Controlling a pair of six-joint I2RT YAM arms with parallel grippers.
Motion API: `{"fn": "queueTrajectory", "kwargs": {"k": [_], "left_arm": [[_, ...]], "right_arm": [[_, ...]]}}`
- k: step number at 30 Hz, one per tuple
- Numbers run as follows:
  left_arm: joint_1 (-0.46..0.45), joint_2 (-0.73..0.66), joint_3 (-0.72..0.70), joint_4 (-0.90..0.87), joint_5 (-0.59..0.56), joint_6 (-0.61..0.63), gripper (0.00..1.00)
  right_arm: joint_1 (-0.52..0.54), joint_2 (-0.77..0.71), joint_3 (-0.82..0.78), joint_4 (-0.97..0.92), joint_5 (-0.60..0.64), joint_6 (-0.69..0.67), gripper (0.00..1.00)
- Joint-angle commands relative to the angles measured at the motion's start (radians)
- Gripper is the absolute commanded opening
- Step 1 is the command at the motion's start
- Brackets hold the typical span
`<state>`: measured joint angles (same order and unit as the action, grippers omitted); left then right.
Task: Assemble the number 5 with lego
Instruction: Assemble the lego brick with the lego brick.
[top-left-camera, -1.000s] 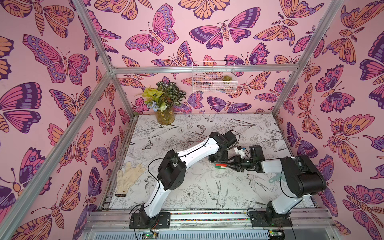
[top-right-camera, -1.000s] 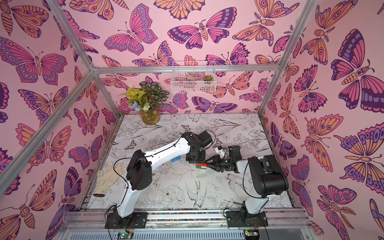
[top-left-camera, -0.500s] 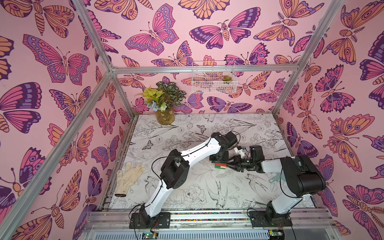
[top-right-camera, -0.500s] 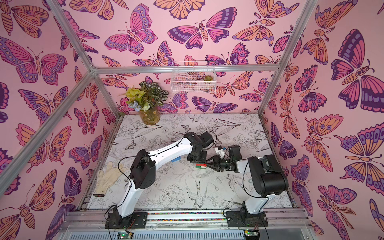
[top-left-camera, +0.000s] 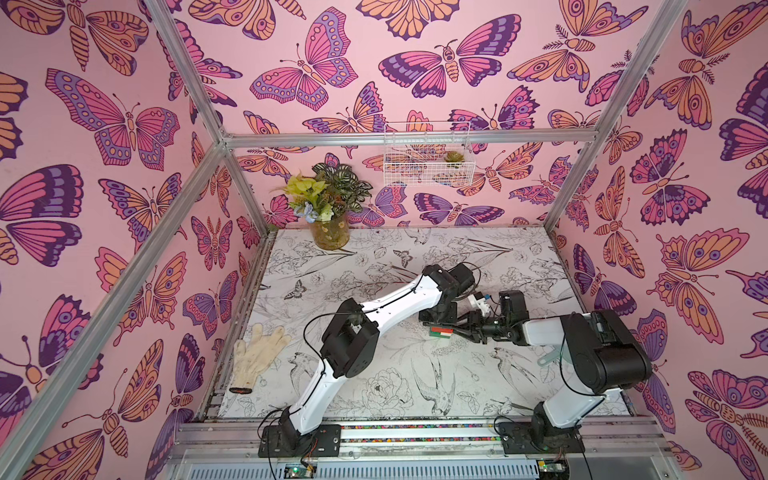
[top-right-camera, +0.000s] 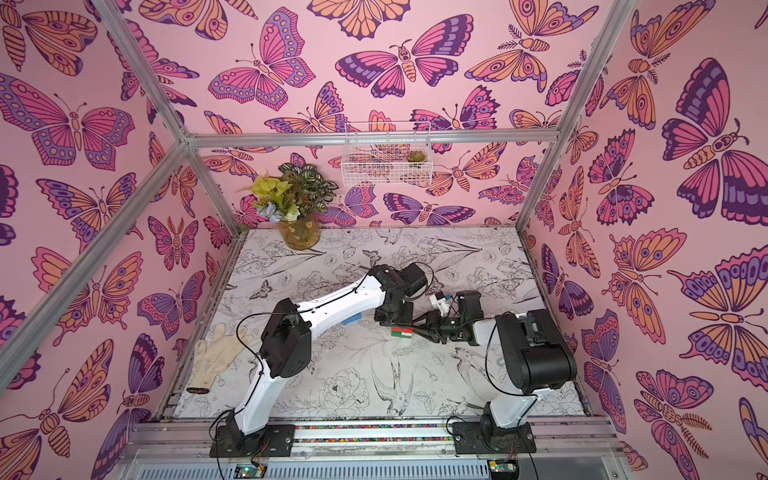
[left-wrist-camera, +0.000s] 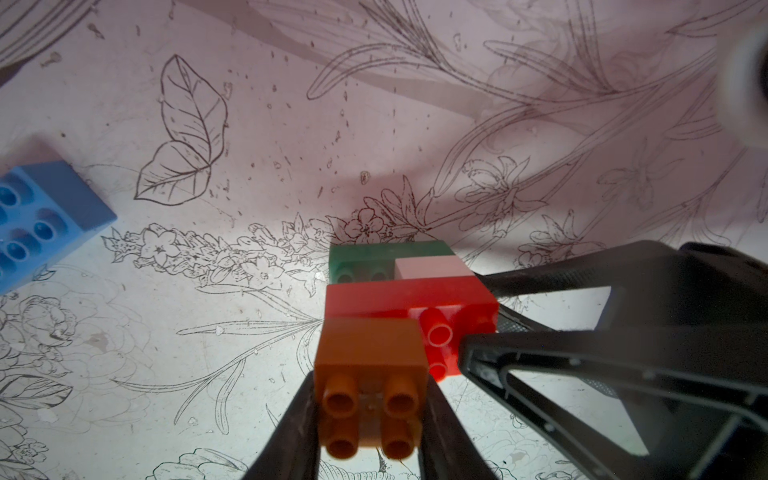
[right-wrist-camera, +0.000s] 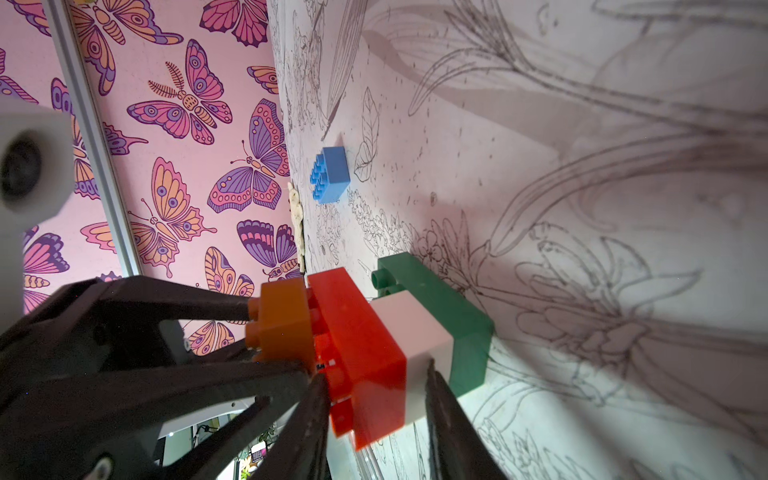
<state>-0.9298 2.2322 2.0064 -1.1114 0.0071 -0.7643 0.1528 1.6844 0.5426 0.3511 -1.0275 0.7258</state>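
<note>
Our left gripper (left-wrist-camera: 368, 415) pinches the orange brick (left-wrist-camera: 370, 349), our right gripper (right-wrist-camera: 376, 382) is part open around the stack (right-wrist-camera: 361, 332); we should push straight.

We see a table (top-left-camera: 374, 266) printed with line-drawn flowers and birds. On it are a vase (top-left-camera: 330, 235) at the far left corner, a glove (top-left-camera: 257, 353) by the left edge, a small dark thing (top-left-camera: 241, 390) at its cuff, a blue brick (top-right-camera: 353, 319), and a brick stack (top-left-camera: 440, 331) with its green brick (left-wrist-camera: 374, 253) against the table.
</note>
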Motion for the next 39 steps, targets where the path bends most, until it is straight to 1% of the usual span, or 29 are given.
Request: {"fn": "queueTrajectory", "kwargs": {"k": [1, 9, 17, 23, 31, 35, 39], "left_arm": [[-0.006, 0.047, -0.007, -0.036, 0.008, 0.011, 0.1], [-0.006, 0.073, -0.01, -0.034, 0.031, 0.028, 0.07], [-0.007, 0.082, -0.023, -0.034, 0.042, 0.058, 0.06], [-0.017, 0.096, -0.028, -0.034, 0.042, 0.059, 0.03], [-0.021, 0.111, -0.05, -0.04, 0.034, 0.049, 0.02], [-0.021, 0.132, -0.037, -0.049, 0.057, 0.057, 0.02], [-0.021, 0.166, 0.014, -0.086, 0.058, 0.071, 0.02]], "right_arm": [[0.008, 0.034, 0.005, -0.059, 0.027, -0.023, 0.38], [0.011, 0.044, 0.011, -0.069, 0.03, -0.029, 0.37], [0.013, 0.057, 0.014, -0.074, 0.033, -0.032, 0.35], [0.017, 0.054, 0.018, -0.099, 0.04, -0.046, 0.35], [0.025, 0.051, 0.021, -0.112, 0.047, -0.053, 0.34], [0.026, 0.049, 0.021, -0.119, 0.05, -0.057, 0.34], [0.027, 0.05, 0.022, -0.121, 0.052, -0.058, 0.33]]}}
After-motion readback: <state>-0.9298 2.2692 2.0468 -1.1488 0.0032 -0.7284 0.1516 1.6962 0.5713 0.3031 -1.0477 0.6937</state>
